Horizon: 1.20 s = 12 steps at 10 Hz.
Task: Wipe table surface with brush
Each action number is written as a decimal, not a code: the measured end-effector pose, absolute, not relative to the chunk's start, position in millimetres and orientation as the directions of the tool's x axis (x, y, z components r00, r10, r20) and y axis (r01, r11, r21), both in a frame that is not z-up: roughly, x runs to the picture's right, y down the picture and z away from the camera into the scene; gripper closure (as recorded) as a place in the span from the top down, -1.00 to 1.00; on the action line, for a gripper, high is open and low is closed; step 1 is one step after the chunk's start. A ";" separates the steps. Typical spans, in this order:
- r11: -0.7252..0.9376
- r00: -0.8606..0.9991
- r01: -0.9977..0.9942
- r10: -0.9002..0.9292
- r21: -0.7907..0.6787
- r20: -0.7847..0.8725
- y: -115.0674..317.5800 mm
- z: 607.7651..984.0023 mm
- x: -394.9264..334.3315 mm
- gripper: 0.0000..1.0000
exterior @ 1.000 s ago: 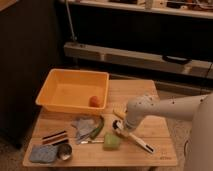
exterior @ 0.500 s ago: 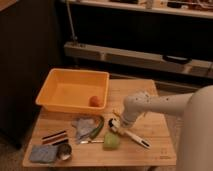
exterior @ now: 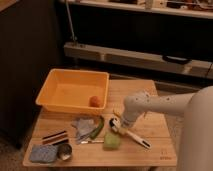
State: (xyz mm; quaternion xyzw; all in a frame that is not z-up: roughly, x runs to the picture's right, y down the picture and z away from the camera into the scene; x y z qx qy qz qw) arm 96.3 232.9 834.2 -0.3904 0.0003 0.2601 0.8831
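Nearest you, along the front edge of the desk (exterior: 150,155), a blue-grey sponge pad (exterior: 41,153) lies at the left corner with a small dark round cup (exterior: 64,151) touching its right side. Just behind them sit two dark sticks (exterior: 55,137), side by side and angled slightly.

Toward the middle, you see a green sponge block (exterior: 112,140) resting flat, a small metal utensil (exterior: 91,142) just to its left, and a long green vegetable (exterior: 97,128) lying diagonally over the edge of a crumpled grey cloth (exterior: 83,125).

To the right of the sponge block lies the brush (exterior: 131,136): its white handle runs down and right across the planks toward the front right, and its dark head points up and left, beside the green vegetable's upper end. Your tool (exterior: 118,124) is down at the head end of the brush, fingers pressed together; they pinch the brush. The white arm (exterior: 160,104) reaches in from the right edge of the view, low over the desk.

Farther back on the left stands a yellow plastic bin (exterior: 52,86), with a small orange round object (exterior: 94,101) inside near its front right corner.

Beyond the desk, a long dark shelf unit (exterior: 135,52) runs along the wall.
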 end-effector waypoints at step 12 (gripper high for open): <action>0.691 0.904 -0.364 0.424 -0.624 -0.058 132.4 890.2 45.5 -1.00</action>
